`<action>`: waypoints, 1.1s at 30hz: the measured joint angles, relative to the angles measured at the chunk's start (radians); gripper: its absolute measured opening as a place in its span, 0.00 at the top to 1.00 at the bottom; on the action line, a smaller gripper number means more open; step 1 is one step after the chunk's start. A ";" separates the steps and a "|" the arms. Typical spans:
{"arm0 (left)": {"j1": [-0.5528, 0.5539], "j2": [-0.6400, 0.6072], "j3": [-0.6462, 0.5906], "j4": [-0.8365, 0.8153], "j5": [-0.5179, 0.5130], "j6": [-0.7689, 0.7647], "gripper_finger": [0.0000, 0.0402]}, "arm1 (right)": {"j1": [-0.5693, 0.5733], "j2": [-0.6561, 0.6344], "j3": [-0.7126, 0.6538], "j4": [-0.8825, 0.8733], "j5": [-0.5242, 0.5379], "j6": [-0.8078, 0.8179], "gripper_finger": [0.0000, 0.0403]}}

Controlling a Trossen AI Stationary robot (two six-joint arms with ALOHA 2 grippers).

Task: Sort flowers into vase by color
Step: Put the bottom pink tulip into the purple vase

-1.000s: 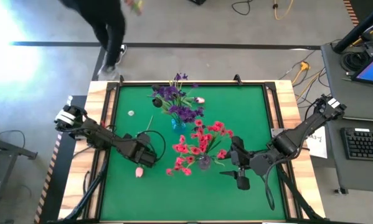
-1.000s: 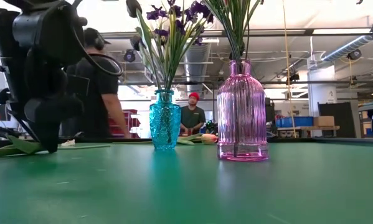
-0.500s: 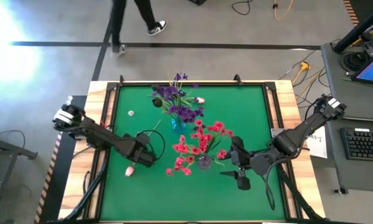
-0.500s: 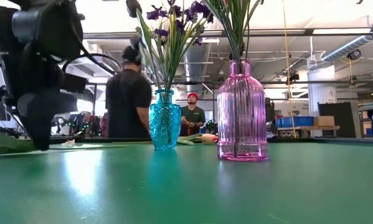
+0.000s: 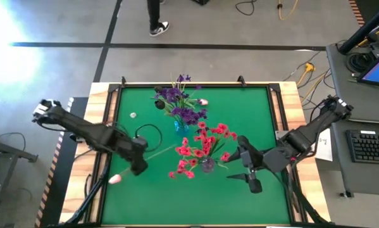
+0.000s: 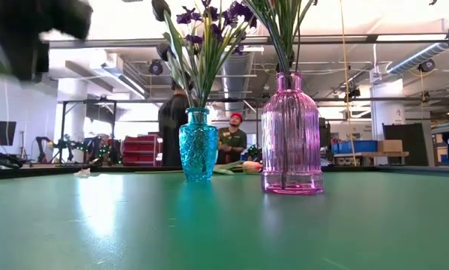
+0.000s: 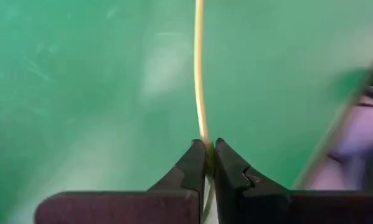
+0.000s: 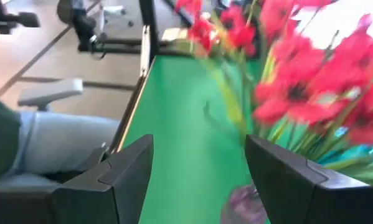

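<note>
A tulip with a white-pink bud (image 5: 115, 179) and a long thin stem (image 5: 161, 152) is in my left gripper (image 5: 137, 166), which is shut on it over the table's near-left part. In the low view that gripper (image 6: 29, 30) is a blur high at the left. The blue vase (image 5: 180, 125) (image 6: 199, 146) holds purple flowers. The pink vase (image 5: 207, 164) (image 6: 291, 135) holds red flowers (image 8: 286, 93). My right gripper (image 5: 247, 180) (image 8: 198, 149) is open just right of the pink vase. Another tulip (image 5: 203, 101) lies near the far edge. My left gripper pinches the tulip's stem (image 7: 202, 134) between its two fingers, nearer the bud end than the free end. The fingers lie across the stem and come from above. The flower is off the table, with the bud beyond the gripper toward the near-left and the long stem reaching toward the pink vase.
A small white object (image 5: 133, 115) lies on the green mat (image 5: 252, 107) left of the blue vase. Wooden borders (image 5: 100, 126) frame the mat. People stand in the room beyond the far edge (image 6: 231, 139). Open mat lies along the near side.
My left gripper has risen and moved toward the table's near-left, having shut on the tulip's stem. The flower has left the table and swung about: its bud moved toward the near-left corner and its free end now points toward the pink vase. My right gripper rose slightly.
</note>
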 joint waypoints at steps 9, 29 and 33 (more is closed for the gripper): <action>0.000 -0.028 0.377 -0.282 -0.090 0.009 1.00 | -0.007 0.013 0.095 0.000 0.109 -0.157 0.39; -0.005 0.233 1.089 -0.610 -0.203 0.060 1.00 | -0.084 0.043 0.239 0.266 0.171 -0.797 0.39; -0.005 0.313 1.246 -0.611 -0.211 0.117 1.00 | -0.121 0.085 0.264 0.375 0.161 -0.967 0.39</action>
